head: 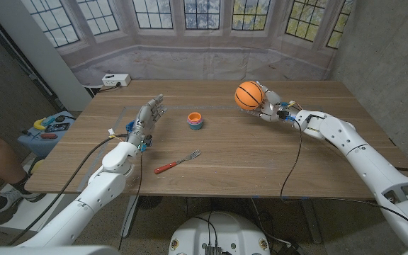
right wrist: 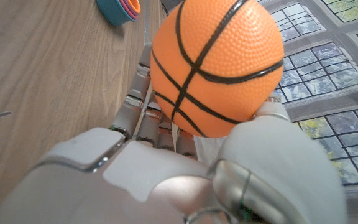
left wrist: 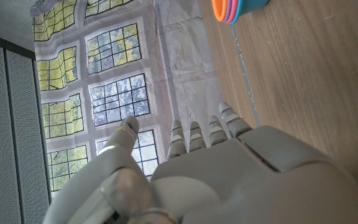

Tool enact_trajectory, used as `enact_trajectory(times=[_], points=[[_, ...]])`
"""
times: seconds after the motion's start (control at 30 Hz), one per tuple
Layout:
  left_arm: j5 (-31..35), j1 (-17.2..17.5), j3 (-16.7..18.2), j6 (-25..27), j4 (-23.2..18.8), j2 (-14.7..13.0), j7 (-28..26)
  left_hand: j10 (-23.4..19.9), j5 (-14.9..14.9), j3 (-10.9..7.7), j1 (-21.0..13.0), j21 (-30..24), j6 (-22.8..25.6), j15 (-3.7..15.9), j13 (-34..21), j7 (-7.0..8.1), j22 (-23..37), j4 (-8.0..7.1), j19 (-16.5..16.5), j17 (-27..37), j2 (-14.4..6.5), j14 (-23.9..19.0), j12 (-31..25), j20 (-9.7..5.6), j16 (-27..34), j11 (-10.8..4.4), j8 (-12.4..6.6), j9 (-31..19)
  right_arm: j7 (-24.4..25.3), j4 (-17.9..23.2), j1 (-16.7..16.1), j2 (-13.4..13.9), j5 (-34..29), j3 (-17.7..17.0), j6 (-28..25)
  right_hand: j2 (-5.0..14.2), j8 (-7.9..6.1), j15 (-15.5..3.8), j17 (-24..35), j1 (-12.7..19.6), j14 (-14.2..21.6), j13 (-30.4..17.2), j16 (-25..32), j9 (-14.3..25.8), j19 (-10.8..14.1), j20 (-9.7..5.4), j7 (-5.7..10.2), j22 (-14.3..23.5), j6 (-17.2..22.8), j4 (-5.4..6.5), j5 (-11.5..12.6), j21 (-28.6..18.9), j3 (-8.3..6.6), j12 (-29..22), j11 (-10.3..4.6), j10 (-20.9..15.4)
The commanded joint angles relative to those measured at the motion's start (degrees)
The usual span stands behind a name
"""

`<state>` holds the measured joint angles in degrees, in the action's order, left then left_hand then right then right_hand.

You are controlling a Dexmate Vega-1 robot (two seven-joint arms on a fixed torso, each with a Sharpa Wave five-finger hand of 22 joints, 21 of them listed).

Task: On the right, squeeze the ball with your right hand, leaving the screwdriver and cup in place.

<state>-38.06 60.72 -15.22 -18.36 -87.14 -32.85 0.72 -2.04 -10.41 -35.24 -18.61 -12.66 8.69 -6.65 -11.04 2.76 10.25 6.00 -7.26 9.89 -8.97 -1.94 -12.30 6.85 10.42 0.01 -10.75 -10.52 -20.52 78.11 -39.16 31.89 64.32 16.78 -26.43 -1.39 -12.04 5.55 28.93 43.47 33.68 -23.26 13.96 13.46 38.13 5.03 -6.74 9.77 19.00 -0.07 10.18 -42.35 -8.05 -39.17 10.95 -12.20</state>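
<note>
Basketball [head: 248, 95], small orange toy: grasped in right hand [head: 268, 106], lifted off table [head: 261, 156], right of stacked cups [head: 195, 121]; grip prob. for squeezing. Left hand [head: 147, 117]: released, fingers apart. Fork [head: 177, 163], red handle, lay nearer than cups, untouched.

no legible text, labels, numbers anywhere (ball [right wrist: 213, 65] bears only black seams)

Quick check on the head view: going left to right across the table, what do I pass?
Left hand → fork with a red handle → stack of coloured cups → orange ball → right hand, which holds the ball.
</note>
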Motion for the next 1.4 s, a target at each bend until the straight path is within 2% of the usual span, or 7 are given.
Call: enact_trajectory(times=[0.03,0.47,1.1,1.4], points=[[-0.01,-0.94,-0.36,0.5,0.42,0.34,0.2,-0.3,-0.38,-0.13,0.67,0.35,0.54,-0.5,-0.16,-0.08,0.22,0.27,-0.54,0.08,-0.09,-0.12,0.22,-0.11,-0.08,0.31,-0.07,-0.23,-2.02,-1.79,0.73,-0.31,0.71,-0.31,-0.89,-0.12,0.52,0.77,0.05,-1.01,-1.13,-0.34,-0.31,0.23,-0.03,0.63,-0.22,0.25,-1.46,0.2,0.04,0.5,0.41,0.75,0.25,1.22],[0.01,-1.27,-0.49,0.89,0.35,0.55,-0.22,-0.35,-0.39,-0.14,0.67,0.4,0.5,-0.51,-0.16,-0.07,0.22,0.29,-0.53,0.08,-0.11,-0.14,0.2,-0.1,-0.06,0.36,-0.06,-0.23,-3.13,-2.95,0.89,-0.6,1.7,-1.1,-1.46,-0.08,0.87,2.25,0.07,-2.21,-3.67,-0.35,-0.97,0.22,-0.8,1.69,-0.23,0.28,-3.75,0.22,0.0,1.69,0.63,2.36,1.03,3.36],[-0.12,-2.1,-0.97,1.82,0.65,1.21,-0.73,-0.28,-0.38,-0.11,0.67,0.47,0.58,-0.52,-0.16,-0.07,0.22,0.35,-0.5,0.07,-0.07,-0.15,0.22,-0.13,-0.06,0.42,-0.09,-0.23,-4.93,-6.3,2.21,-1.84,1.92,-1.42,-1.41,-0.03,0.85,3.52,-0.21,-2.55,-5.51,-0.29,-1.49,0.13,-1.29,2.29,-0.33,0.29,-5.0,-0.1,0.02,2.59,0.59,3.26,1.37,3.82],[-0.22,-3.24,-1.41,2.17,1.5,1.53,-0.16,-0.29,-0.38,-0.1,0.74,0.49,0.57,-0.64,-0.16,-0.03,0.22,0.31,-0.52,0.09,-0.06,-0.16,0.21,0.04,-0.04,0.24,-0.08,-0.23,-5.79,-7.21,2.35,-2.18,2.09,-1.83,-1.26,-0.01,0.7,4.37,-0.47,-3.41,-8.61,-0.18,-2.28,0.05,-2.33,3.55,-0.31,0.25,-5.74,-0.15,-0.04,3.76,0.75,4.52,1.31,5.07]])
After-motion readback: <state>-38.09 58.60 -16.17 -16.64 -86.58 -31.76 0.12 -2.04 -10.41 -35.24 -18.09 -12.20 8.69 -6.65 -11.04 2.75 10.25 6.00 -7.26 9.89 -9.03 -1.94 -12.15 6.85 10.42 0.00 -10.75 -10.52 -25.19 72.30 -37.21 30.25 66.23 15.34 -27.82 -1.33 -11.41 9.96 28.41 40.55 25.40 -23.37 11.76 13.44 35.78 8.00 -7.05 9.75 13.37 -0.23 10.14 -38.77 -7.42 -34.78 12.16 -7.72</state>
